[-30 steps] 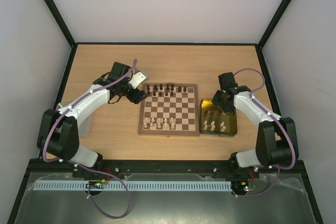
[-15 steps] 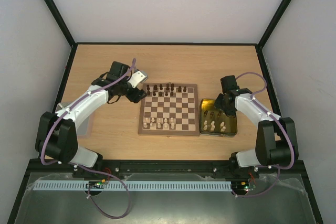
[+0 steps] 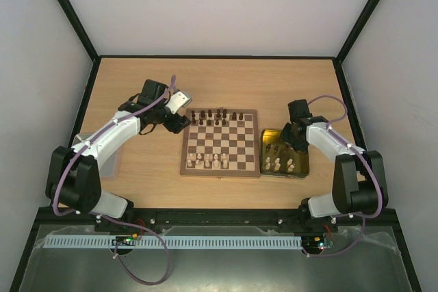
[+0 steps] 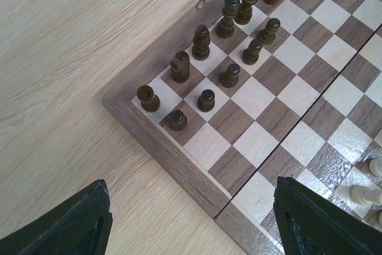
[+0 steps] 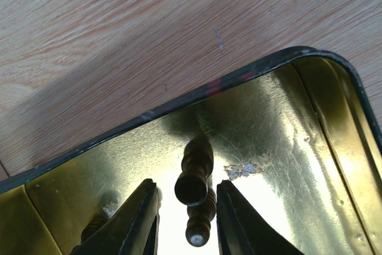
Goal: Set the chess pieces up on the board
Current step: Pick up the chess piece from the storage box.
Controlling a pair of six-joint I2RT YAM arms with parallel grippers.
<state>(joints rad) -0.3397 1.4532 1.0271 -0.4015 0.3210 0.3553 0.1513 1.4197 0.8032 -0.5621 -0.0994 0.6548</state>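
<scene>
Pawns (image 4: 206,100), five dark, from board (image 4: 179,165) corner; left gripper (image 4: 197,219) spread wide; right gripper (image 5: 186,188) astride one dark piece (image 5: 196,162), pinch uncertain.

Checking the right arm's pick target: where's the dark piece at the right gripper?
Right wrist view: the dark brown chess piece sits inside the gold tray, between the right gripper's open fingers. The tray lies just right of the chessboard.

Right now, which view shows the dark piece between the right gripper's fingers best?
Right wrist: the dark piece shows large between the fingers. The top view hides it under the right gripper; left wrist misses it.
</scene>
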